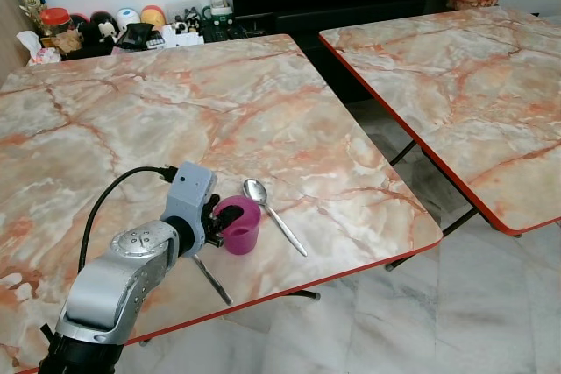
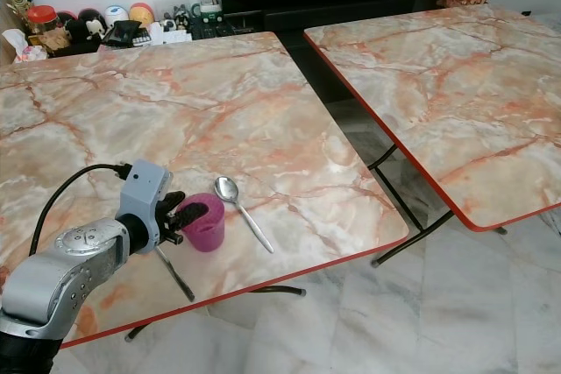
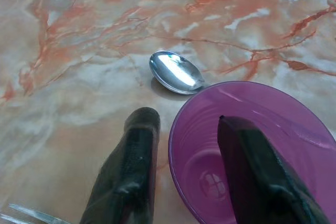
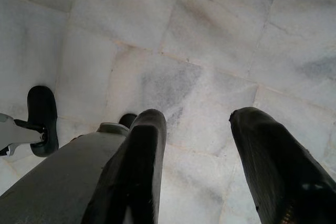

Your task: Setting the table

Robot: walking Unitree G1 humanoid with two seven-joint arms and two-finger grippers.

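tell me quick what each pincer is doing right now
Left pincer: fingers astride the rim of the purple cup, one inside, one outside; not clamped.
Right pincer: open, holding nothing, hanging over the floor.

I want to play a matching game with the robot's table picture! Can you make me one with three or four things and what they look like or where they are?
Things:
1. cup
2. spoon
3. left gripper
4. right gripper

Clues:
A. shiny silver, lying flat on the table
B. hanging over the grey floor tiles
C. purple, standing upright near the table's front edge
D. one black finger inside the cup, one outside its rim

Pairs: 1-C, 2-A, 3-D, 4-B
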